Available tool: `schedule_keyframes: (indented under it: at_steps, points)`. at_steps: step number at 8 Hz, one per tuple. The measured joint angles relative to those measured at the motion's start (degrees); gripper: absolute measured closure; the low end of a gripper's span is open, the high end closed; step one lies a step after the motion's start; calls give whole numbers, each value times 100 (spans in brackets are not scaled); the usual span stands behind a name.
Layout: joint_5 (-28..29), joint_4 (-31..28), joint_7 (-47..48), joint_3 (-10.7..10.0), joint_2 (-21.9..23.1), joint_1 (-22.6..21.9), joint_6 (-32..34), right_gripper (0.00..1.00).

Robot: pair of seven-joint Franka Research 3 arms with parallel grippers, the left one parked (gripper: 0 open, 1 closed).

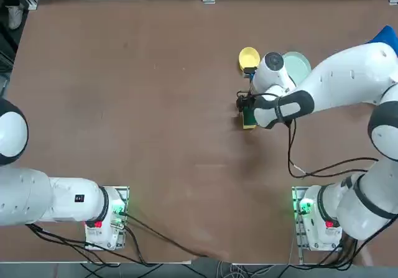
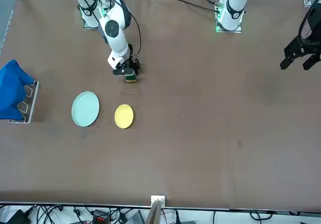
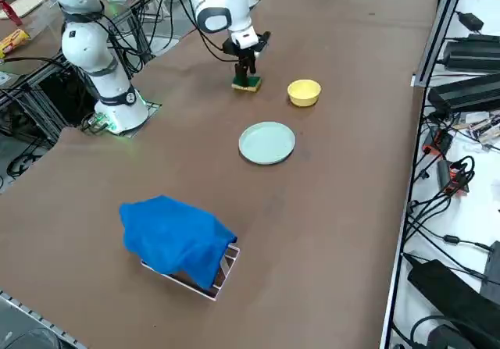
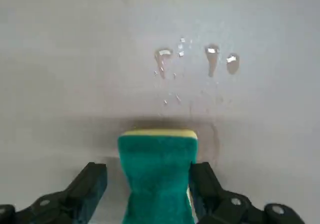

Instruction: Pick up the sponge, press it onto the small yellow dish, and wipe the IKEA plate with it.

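- Straddling the sponge (image 4: 157, 156) on the table (image 4: 275, 93), right hand (image 4: 148, 170) is spread.
- Likely light, soft, springy; foam may squash.
- Best hold: long sides, at mid-length, gently.

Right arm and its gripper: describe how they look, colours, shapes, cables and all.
The right arm is glossy white, built of rounded, tubular segments with dark grey bands and caps at the joints; black cables trail from it. The right gripper is black, with two blocky, angular fingers that carry small round silvery screws.
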State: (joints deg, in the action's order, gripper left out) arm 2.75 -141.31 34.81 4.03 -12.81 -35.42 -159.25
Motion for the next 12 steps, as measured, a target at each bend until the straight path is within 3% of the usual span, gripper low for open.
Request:
schedule_keyframes:
  at_steps: [3,6,8,12]
  points:
    - [0,420,0,-106,388,53,746,0]
    - [0,1635,-12,-150,851,615,2559,0]
    - [-1,2867,-69,-167,843,1081,4048,0]
    - [-6,4126,-553,-185,631,2003,5089,0]
